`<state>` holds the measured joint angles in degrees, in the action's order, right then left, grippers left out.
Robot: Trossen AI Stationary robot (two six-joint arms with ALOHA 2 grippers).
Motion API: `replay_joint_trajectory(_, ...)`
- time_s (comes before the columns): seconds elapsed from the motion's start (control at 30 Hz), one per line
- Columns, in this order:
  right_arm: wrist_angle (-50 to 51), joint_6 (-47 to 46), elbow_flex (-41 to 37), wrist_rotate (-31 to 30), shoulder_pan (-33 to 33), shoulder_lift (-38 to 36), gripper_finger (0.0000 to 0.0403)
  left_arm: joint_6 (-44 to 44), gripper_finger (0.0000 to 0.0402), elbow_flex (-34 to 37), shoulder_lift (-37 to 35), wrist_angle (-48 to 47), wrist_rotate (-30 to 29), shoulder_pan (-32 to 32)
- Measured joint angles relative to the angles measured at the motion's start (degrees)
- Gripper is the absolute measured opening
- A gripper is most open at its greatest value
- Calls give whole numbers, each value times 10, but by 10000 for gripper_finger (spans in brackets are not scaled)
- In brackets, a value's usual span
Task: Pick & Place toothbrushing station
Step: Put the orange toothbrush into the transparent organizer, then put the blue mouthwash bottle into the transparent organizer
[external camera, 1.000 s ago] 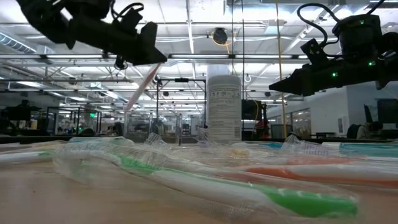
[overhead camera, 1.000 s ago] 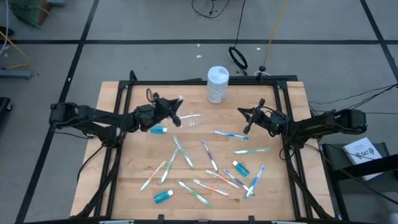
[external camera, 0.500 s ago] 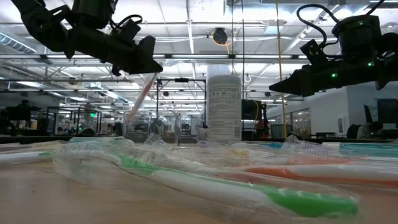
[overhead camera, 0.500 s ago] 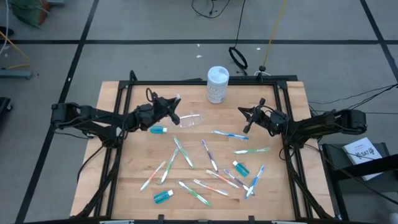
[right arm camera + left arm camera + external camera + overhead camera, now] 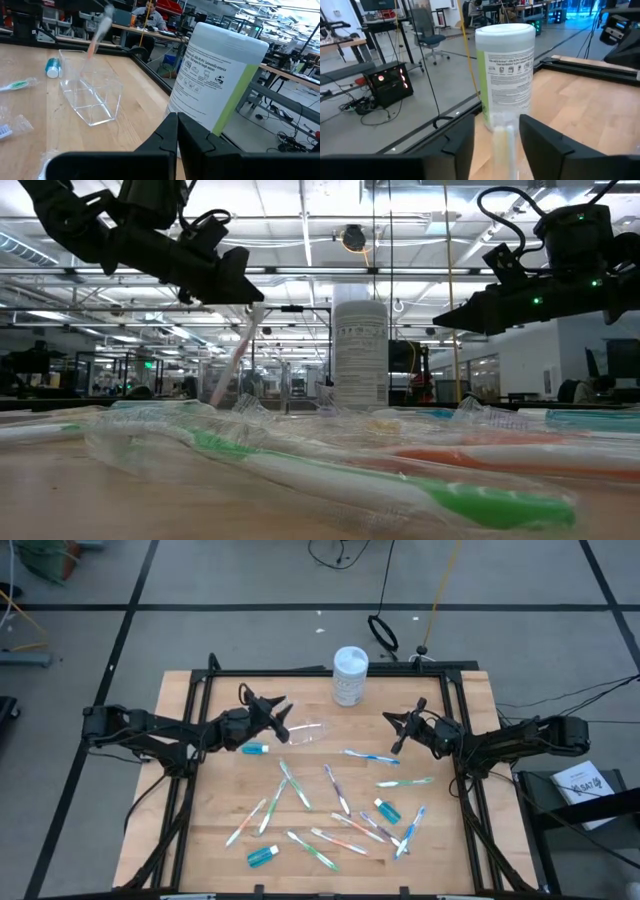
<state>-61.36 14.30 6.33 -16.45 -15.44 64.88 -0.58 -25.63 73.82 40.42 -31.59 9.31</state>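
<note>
Left gripper (image 5: 282, 712) hangs over the clear cup (image 5: 309, 732) (lying sideways), toothbrushes (image 5: 333, 802) scattered below; canister (image 5: 350, 675) stands behind.

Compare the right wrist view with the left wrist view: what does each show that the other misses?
Only the right wrist view: the small clear plastic cup, a blurred pink-handled toothbrush above it, and a small teal toothpaste tube. Only the left wrist view: a grey office chair, a black box with red lights, and the left tool, fingers apart. Both: the tall white cylindrical canister on the light wooden table.
</note>
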Motion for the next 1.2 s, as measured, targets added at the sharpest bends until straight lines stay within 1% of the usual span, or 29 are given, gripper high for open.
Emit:
replay_joint_trajectory(0.13, 0, 3, 0, 0, 0, 0, 2, -28, 193, -1, 0, -22, -8, -5)
replay_joint_trajectory(0.27, -1, 5, 0, 0, 0, 0, 2, -59, 213, -3, -3, -27, -56, -20)
replay_joint_trajectory(0.4, -1, 21, 0, -1, 0, 0, 2, -77, 217, -26, -38, -61, -93, -56)
replay_joint_trajectory(0.47, -1, 30, 0, -1, 0, 0, 2, -90, 218, -35, -61, -120, -100, -76)
replay_joint_trajectory(0.57, -2, 45, 0, -1, 0, 0, 2, -85, 218, -60, -92, -259, -93, -105)
replay_joint_trajectory(0.63, -3, 52, 0, -1, 0, 0, 2, -45, 218, -75, -109, -375, -72, -119)
replay_joint_trajectory(0.67, -3, 53, 0, -1, 0, 0, 2, -16, 218, -81, -113, -431, -48, -124)
replay_joint_trajectory(0.77, -3, 52, 0, -1, 0, 0, 2, 75, 218, -82, -116, -553, 55, -128)
replay_joint_trajectory(0.8, -2, 48, 0, -1, 0, 0, 2, 101, 218, -79, -115, -569, 82, -129)
replay_joint_trajectory(0.83, -2, 46, 0, -2, 0, 0, 2, 119, 218, -75, -113, -578, 95, -128)
replay_joint_trajectory(0.9, -2, 45, 0, -2, 0, 0, 2, 126, 218, -68, -99, -586, 94, -121)
replay_joint_trajectory(1.0, 0, 44, 0, -1, 0, 0, 2, 96, 218, -63, -79, -594, 87, -103)
replay_joint_trajectory(1.13, 0, 44, -1, 0, 0, 0, 2, 80, 218, -63, -39, -606, 142, -76)
replay_joint_trajectory(1.2, 1, 44, -1, 0, 0, 0, 2, 70, 218, -63, -20, -605, 159, -66)
